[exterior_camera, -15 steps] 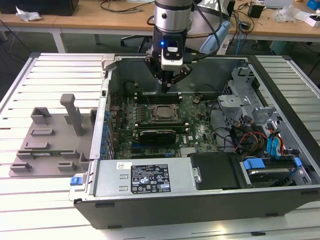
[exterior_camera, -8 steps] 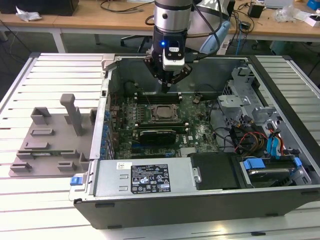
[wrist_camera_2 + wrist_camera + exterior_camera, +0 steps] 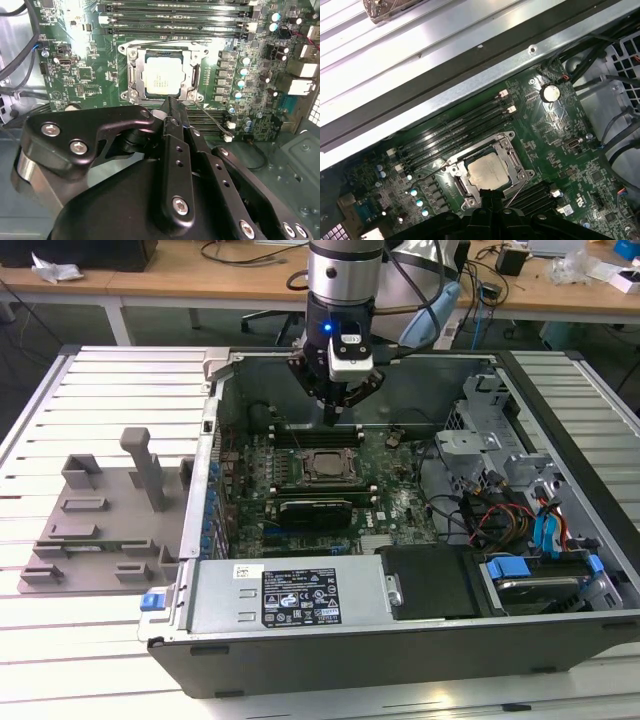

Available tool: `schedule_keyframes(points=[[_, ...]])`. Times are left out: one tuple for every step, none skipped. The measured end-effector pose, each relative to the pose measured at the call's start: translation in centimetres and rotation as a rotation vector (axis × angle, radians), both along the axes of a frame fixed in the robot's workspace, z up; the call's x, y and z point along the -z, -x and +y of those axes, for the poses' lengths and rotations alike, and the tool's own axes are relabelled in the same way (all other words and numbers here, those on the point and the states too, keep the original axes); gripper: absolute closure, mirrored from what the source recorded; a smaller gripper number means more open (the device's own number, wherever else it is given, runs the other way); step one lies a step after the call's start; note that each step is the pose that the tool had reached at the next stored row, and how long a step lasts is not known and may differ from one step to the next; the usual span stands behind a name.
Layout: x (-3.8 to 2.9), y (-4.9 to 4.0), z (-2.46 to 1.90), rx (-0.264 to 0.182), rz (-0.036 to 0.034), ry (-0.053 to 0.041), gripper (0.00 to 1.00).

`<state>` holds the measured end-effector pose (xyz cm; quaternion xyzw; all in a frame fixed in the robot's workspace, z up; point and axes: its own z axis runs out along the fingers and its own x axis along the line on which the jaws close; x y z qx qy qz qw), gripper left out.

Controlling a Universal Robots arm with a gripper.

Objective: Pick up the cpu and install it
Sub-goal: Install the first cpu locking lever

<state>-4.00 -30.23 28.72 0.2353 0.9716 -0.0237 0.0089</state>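
1. The gripper (image 3: 335, 412) hangs over the open computer case (image 3: 400, 640), its fingers brought together to a narrow point with nothing between them.
2. In the second wrist view the black fingers (image 3: 172, 112) meet at their tips, and no part is clamped there.
3. The cpu (image 3: 161, 76) lies flat in the socket (image 3: 134, 75) on the motherboard (image 3: 80, 75), just beyond the fingertips and apart from them.
4. In the first wrist view the same chip (image 3: 487, 171) sits square inside the metal socket frame (image 3: 520, 170), silver top up, with the fingertips (image 3: 490, 200) at its near edge.
5. In the exterior view the cpu (image 3: 324, 466) is directly under the gripper, below it and not touching.
6. Rows of memory slots (image 3: 175, 22) run beyond the socket, on the far side from the gripper.
7. A thin wire lever (image 3: 517, 192) slants out beside the socket, close to the fingertips.
8. A grey fixture tray (image 3: 100, 520) rests on the slatted table (image 3: 60, 660), well apart from the gripper, toward the exterior view's left.
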Motion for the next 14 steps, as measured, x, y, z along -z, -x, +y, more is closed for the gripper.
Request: schedule_keyframes(points=[[0.0, 0.0, 0.0, -0.006, 0.0, 0.0, 0.89], [0.0, 0.0, 0.0, -0.012, 0.0, 0.0, 0.89], [0.0, 0.0, 0.0, -0.02, 0.0, 0.0, 0.89], [0.0, 0.0, 0.0, -0.027, 0.0, 0.0, 0.89], [0.0, 0.0, 0.0, -0.036, 0.0001, 0.0, 0.89], [0.0, 0.0, 0.0, -0.044, 0.0001, 0.0, 0.89], [0.0, 0.0, 0.0, -0.052, 0.0, 0.0, 0.89], [0.0, 0.0, 0.0, -0.059, 0.0, -0.0001, 0.89], [0.0, 0.0, 0.0, -0.069, 0.0, 0.0, 0.89], [0.0, 0.0, 0.0, -0.078, 0.0, 0.0, 0.89], [0.0, 0.0, 0.0, -0.089, 0.0001, 0.0, 0.89], [0.0, 0.0, 0.0, -0.096, 0.0, 0.0, 0.89], [0.0, 0.0, 0.0, -0.104, 0.0, -0.0001, 0.89], [0.0, 0.0, 0.0, -0.113, 0.0001, 0.0, 0.89]])
